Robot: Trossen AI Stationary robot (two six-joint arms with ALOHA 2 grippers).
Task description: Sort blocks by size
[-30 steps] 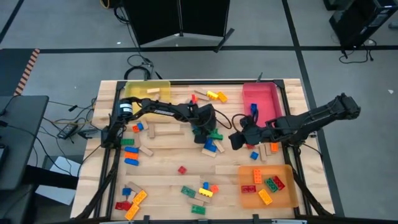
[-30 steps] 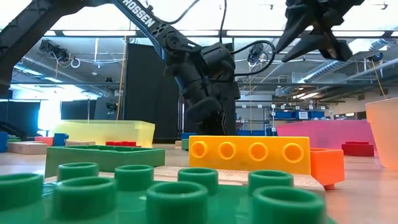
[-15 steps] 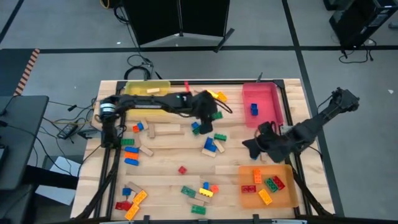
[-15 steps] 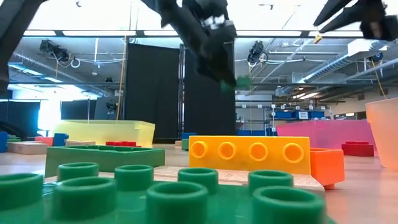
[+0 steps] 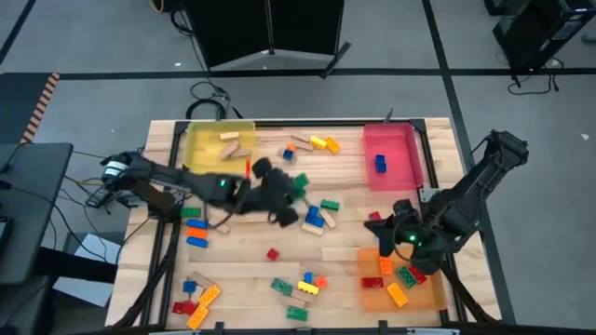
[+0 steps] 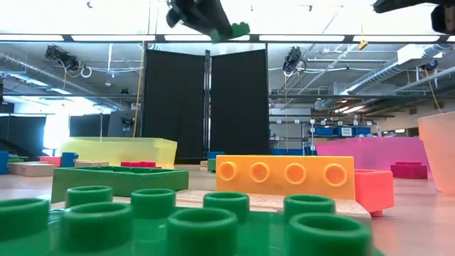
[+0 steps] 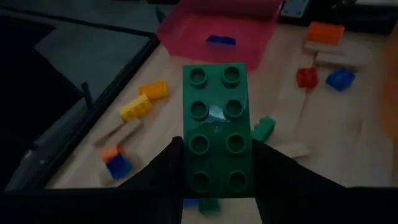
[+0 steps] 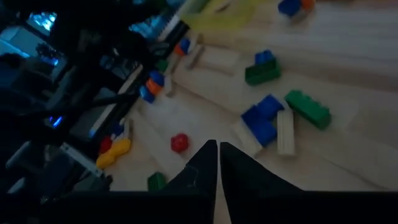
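Observation:
My left gripper (image 5: pixel 287 189) is shut on a green two-by-four studded brick (image 7: pixel 215 124) and holds it high over the table's middle; the low view shows the brick (image 6: pixel 237 30) far above the tabletop. My right gripper (image 5: pixel 379 229) hovers shut and empty near the orange tray's (image 5: pixel 430 296) far left corner; its fingertips (image 8: pixel 217 152) meet. Several studded bricks and tan wooden blocks, such as a blue brick (image 5: pixel 315 218), lie flat and scattered on the table. My left gripper pinches the green brick between its two fingers (image 7: pixel 166 163), one on each long side (image 7: pixel 186 169), at the end nearest the wrist. The fingers lie along the brick. It is lifted clear, studs toward the wrist camera, its free end sticking out beyond the fingertips.
A yellow tray (image 5: pixel 198 149) with wooden blocks stands at the far left, a red tray (image 5: pixel 402 140) with a blue brick (image 5: pixel 380 164) at the far right, and the orange tray at the near right holds several bricks. More bricks cluster at the near left (image 5: pixel 197 296) and near middle (image 5: pixel 305 284).
My left gripper has risen from the table's middle with the green brick, which is now lifted clear, and has swung toward the left while rolling. My right gripper has drawn back toward the near right, to beside the orange tray.

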